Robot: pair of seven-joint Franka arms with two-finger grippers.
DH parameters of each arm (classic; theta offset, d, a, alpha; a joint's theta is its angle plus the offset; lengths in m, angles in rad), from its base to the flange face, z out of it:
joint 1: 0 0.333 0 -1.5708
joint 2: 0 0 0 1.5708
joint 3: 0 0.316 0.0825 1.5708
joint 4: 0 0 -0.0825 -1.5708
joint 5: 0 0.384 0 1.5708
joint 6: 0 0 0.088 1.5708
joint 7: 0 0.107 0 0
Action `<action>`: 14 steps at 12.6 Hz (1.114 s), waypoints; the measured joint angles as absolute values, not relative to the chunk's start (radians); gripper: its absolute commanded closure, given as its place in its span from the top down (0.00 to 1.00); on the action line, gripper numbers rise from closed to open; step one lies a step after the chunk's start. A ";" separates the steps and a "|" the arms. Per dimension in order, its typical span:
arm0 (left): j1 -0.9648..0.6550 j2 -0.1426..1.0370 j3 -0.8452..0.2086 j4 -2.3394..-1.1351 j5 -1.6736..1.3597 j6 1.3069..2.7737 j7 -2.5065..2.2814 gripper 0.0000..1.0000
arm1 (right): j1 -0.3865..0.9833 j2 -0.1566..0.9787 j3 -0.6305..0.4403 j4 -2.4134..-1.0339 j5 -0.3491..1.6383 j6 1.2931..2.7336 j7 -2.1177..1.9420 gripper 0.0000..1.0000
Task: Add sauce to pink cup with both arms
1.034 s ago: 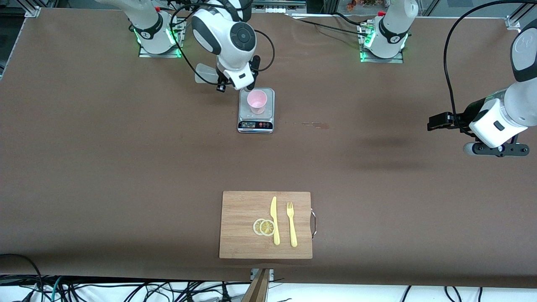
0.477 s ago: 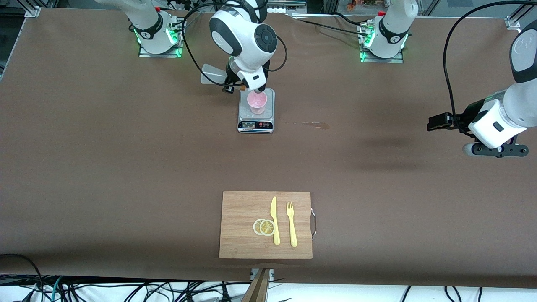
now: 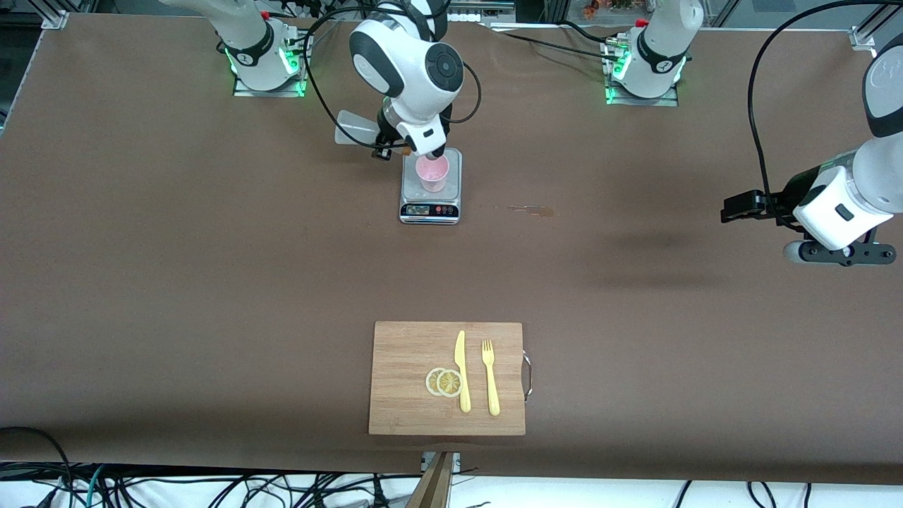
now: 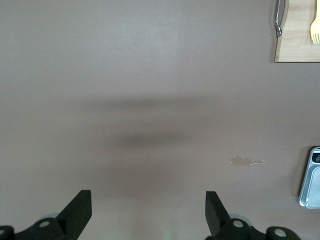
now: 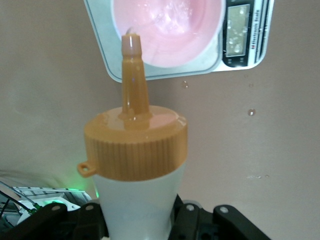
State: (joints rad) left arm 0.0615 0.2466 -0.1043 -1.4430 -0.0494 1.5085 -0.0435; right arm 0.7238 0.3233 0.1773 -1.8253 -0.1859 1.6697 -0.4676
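Right wrist view, right gripper (image 5: 137,220) tipping sauce (image 5: 135,165) over pink cup (image 5: 167,30), left gripper (image 4: 148,210) spread

A whitish squeeze bottle of sauce (image 5: 137,197), capped in orange-yellow, is tipped with its nozzle at the rim of the pale pink cup (image 3: 432,172). The cup stands upright on a kitchen scale (image 3: 430,209), near the right arm's base.
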 measured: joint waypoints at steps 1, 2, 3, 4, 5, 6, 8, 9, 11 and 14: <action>0.062 0.252 -0.104 -1.436 -0.049 1.509 -0.043 1.00 | 0.705 0.319 0.174 -1.816 -0.185 1.667 -0.492 0.28; 0.062 0.257 -0.104 -1.431 -0.049 1.509 -0.043 1.00 | 0.683 0.313 0.167 -1.806 -0.177 1.661 -0.520 0.28; 0.062 0.259 -0.104 -1.430 -0.049 1.509 -0.043 1.00 | 0.663 0.303 0.161 -1.802 -0.157 1.655 -0.549 0.28; 0.062 0.260 -0.104 -1.430 -0.049 1.508 -0.043 1.00 | 0.645 0.292 0.156 -1.801 -0.129 1.652 -0.576 0.29; 0.062 0.260 -0.104 -1.430 -0.049 1.508 -0.043 1.00 | 0.628 0.278 0.153 -1.800 -0.101 1.650 -0.597 0.29; 0.062 0.260 -0.104 -1.430 -0.049 1.508 -0.043 1.00 | 0.615 0.262 0.152 -1.800 -0.076 1.649 -0.609 0.29; 0.062 0.261 -0.104 -1.430 -0.049 1.508 -0.043 1.00 | 0.591 0.225 0.152 -1.799 -0.033 1.647 -0.658 0.32; 0.062 0.262 -0.105 -1.430 -0.049 1.508 -0.043 1.00 | 0.565 0.203 0.152 -1.799 -0.004 1.645 -0.706 0.32; 0.062 0.263 -0.105 -1.430 -0.049 1.508 -0.043 1.00 | 0.484 0.158 0.149 -1.799 0.075 1.642 -0.835 0.32; 0.063 0.264 -0.105 -1.429 -0.049 1.509 -0.043 1.00 | 0.320 0.131 0.145 -1.800 0.264 1.641 -1.084 0.32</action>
State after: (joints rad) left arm 0.0628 0.2635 -0.1050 -1.4293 -0.0494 1.5085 -0.0435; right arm 0.3197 0.1306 0.1449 -1.8003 0.2638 1.6411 -1.0840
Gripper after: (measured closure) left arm 0.000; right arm 0.674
